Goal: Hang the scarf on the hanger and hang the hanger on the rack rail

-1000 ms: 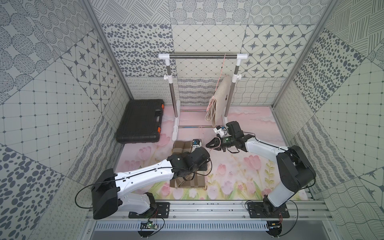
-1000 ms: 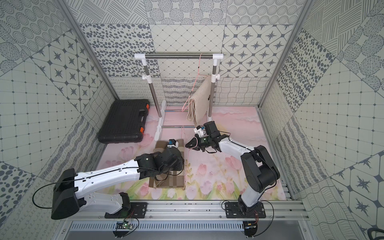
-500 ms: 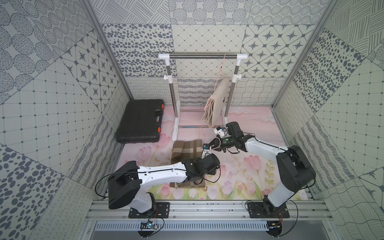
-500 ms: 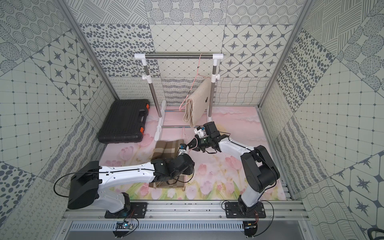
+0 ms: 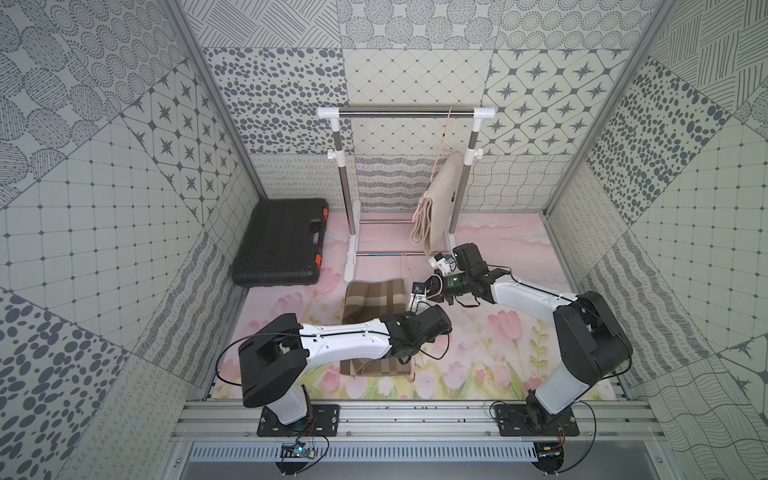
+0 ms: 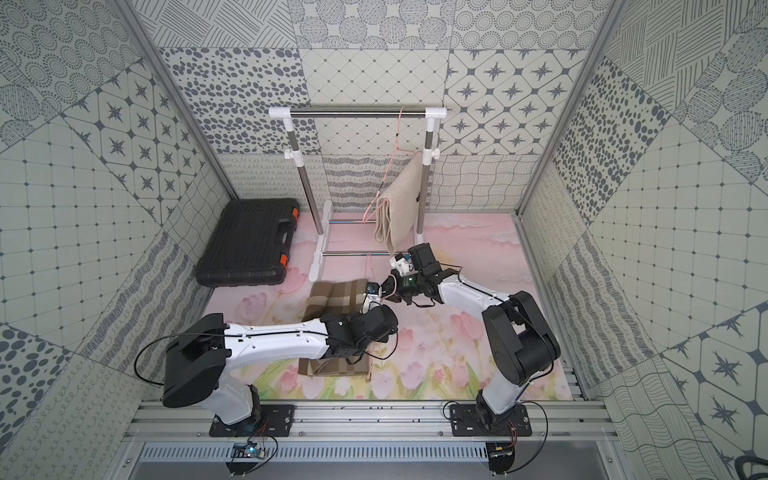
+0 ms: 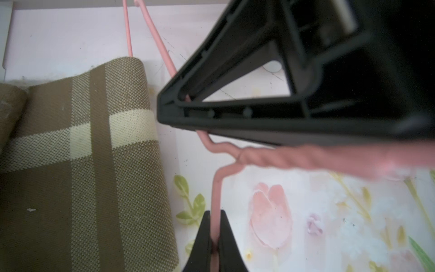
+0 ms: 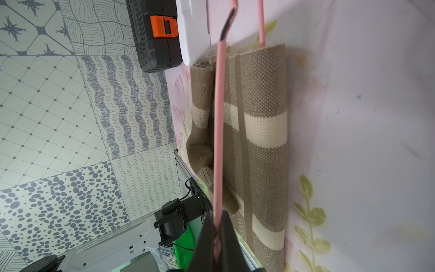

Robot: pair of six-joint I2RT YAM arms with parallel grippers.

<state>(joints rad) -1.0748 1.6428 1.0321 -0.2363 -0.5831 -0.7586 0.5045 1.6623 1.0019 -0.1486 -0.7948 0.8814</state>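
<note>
Floral mat bore the scarf, long axis near-to-far, just left of the hanger pinched by left gripper and right gripper.

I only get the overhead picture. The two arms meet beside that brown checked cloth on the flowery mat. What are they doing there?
Observer: The left wrist view shows the left gripper shut on a thin pink wire hanger.
Operator: And the other arm?
Observer: Its wrist view shows the right gripper shut on pink wire too.
Operator: Is the cloth on it?
Observer: One wire vanishes behind the folded edge of the brown checked scarf; beyond that I cannot tell.
</note>
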